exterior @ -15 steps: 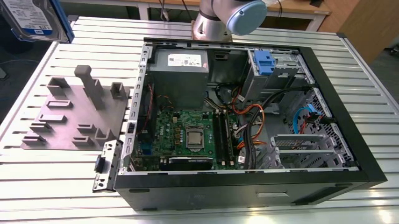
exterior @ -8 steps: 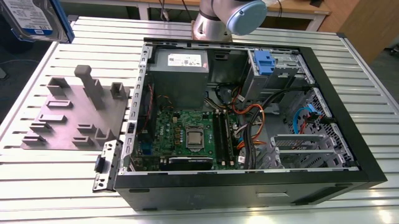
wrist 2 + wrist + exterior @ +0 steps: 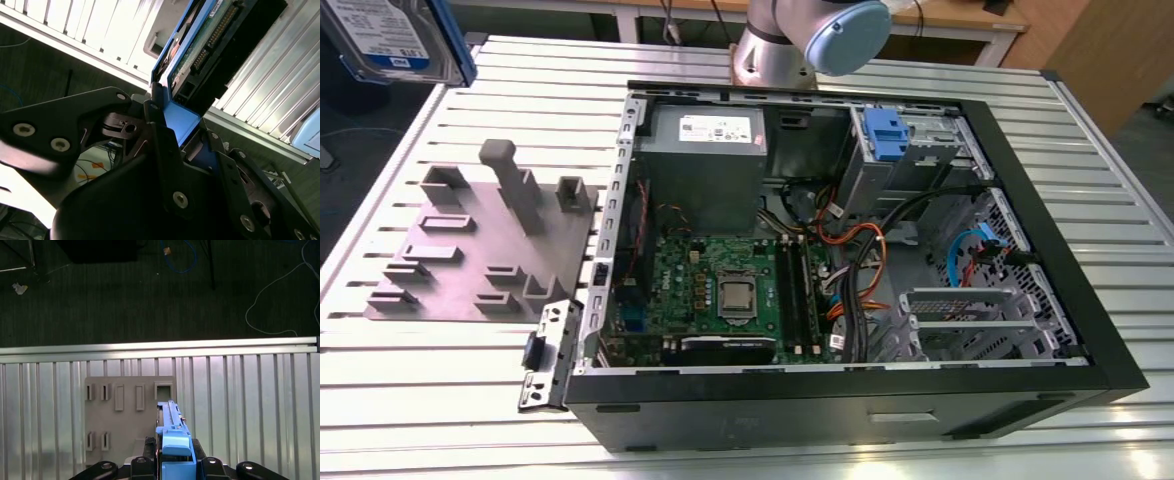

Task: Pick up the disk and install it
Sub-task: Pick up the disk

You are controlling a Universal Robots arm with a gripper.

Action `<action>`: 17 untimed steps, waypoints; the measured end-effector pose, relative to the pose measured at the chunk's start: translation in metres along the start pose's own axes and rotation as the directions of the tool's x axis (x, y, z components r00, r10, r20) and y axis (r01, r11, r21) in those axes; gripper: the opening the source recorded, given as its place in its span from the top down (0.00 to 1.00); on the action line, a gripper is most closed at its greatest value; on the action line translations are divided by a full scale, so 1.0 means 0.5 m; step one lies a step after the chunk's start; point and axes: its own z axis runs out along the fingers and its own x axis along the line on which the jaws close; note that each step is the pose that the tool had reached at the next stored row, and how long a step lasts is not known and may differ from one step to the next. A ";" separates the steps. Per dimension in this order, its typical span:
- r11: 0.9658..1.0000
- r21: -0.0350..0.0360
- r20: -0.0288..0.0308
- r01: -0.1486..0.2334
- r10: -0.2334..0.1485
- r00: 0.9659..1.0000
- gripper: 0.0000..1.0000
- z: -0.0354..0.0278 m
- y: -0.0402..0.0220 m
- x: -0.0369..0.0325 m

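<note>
The disk [image 3: 394, 40] hangs in the air at the exterior view's upper left corner, beyond the table's edge. It is silver with a white-and-blue label and blue rails. In the second wrist view my gripper [image 3: 175, 120] is shut on the disk [image 3: 210, 45], the black fingers [image 3: 160, 150] clamping its blue rail end. The first wrist view shows the disk [image 3: 171, 432] edge-on between the gripper [image 3: 175, 467] halves. It is raised above the grey fixture plate [image 3: 130, 415].
An open computer case [image 3: 1067, 250] lies on the slatted table [image 3: 454, 400]. It holds a grey power-supply box [image 3: 704, 160], a motherboard [image 3: 720, 290], cables and a drive bay with a blue latch [image 3: 887, 135]. The grey fixture plate [image 3: 480, 240] with upright posts lies beside the case.
</note>
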 end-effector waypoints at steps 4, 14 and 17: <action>1.000 0.000 0.000 0.000 0.000 1.000 0.64 -0.011 0.000 0.000; 1.000 0.000 0.000 0.000 0.000 1.000 0.64 -0.042 0.000 0.000; 1.000 0.000 0.000 0.000 0.000 1.000 0.64 -0.043 0.000 0.001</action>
